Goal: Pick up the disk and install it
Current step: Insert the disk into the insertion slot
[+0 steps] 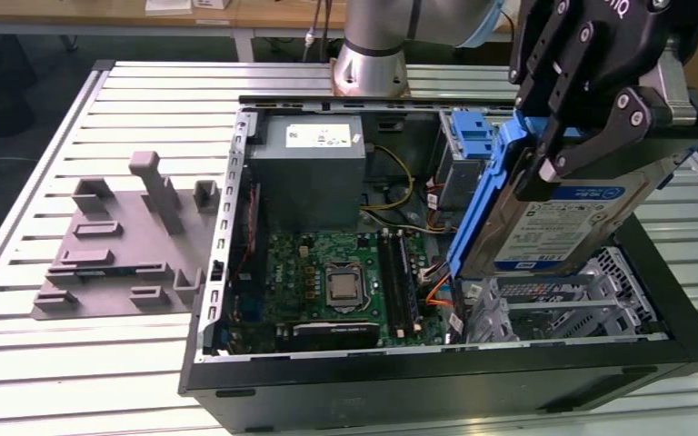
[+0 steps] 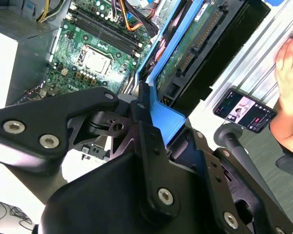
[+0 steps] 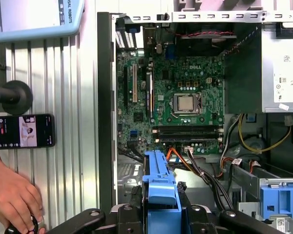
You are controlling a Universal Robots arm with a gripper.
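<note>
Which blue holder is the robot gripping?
The one framing the disk, shut in the gripper over the computer case. The other blue caddy sits down inside the case.

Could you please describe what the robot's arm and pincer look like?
The arm is a rounded silver-grey metal column, with a light blue joint cap higher up. The pincer is matte black, built from chunky hinged link plates with rounded ends, pinned by silver screw heads. White lettering marks its body.
</note>
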